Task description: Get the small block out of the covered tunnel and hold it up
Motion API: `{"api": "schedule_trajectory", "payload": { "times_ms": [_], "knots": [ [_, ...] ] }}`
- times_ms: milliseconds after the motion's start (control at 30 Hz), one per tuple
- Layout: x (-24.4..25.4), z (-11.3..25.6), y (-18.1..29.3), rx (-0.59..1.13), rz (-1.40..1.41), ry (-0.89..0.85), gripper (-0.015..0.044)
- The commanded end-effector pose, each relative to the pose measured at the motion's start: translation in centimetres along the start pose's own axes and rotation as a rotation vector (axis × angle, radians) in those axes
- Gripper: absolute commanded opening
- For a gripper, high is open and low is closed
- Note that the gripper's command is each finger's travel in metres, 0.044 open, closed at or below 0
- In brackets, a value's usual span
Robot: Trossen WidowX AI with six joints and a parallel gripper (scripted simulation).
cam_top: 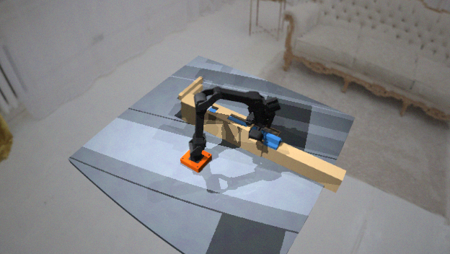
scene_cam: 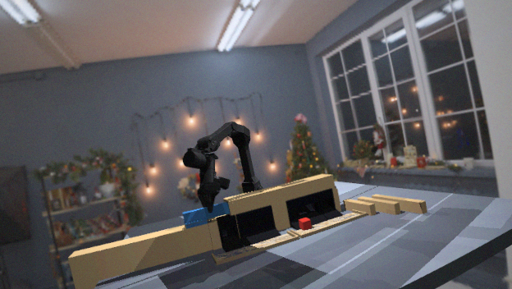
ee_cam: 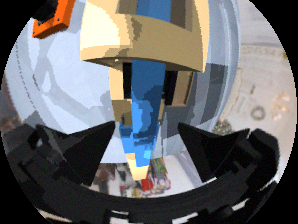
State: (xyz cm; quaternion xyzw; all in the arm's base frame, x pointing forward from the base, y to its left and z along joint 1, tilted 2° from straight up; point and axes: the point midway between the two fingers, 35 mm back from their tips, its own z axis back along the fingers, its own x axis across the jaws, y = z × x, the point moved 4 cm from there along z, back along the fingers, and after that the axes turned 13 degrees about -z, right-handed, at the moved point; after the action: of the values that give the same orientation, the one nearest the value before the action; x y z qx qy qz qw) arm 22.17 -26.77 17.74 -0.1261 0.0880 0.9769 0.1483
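Note:
The tan covered tunnel [cam_top: 187, 112] [scene_cam: 280, 213] [ee_cam: 100, 37] has two dark side openings in the exterior view and blue showing through its top slots. A blue handle bar [cam_top: 272, 140] [scene_cam: 196, 217] [ee_cam: 148, 85] sticks out of one end. My gripper [cam_top: 262, 132] [scene_cam: 210, 204] [ee_cam: 147, 125] is wide open at the bar, with a finger on each side and nothing gripped. A small red block [scene_cam: 304, 223] sits on the ledge outside one side opening. It is hidden in the top view and the wrist view. The cage inside the tunnel is mostly hidden.
A long tan rail [cam_top: 310, 162] [scene_cam: 144, 246] continues from the handle end past the table edge. Several loose tan rods [scene_cam: 358, 206] lie beyond the tunnel's other end. The arm's orange base [cam_top: 187, 161] stands on the side away from the ledge.

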Motion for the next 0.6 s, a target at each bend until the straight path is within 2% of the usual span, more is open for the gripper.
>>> {"api": "schedule_trajectory", "payload": {
  "times_ms": [0, 100, 567],
  "knots": [
    [0.31, -0.87, -0.27, -0.008, 0.003, -0.004, 0.0440],
    [0.41, -1.22, -0.34, -0.008, 0.003, -0.004, 0.0440],
    [0.17, -0.60, -0.11, -0.001, 0.001, 0.000, 0.0072]
  ]
}}
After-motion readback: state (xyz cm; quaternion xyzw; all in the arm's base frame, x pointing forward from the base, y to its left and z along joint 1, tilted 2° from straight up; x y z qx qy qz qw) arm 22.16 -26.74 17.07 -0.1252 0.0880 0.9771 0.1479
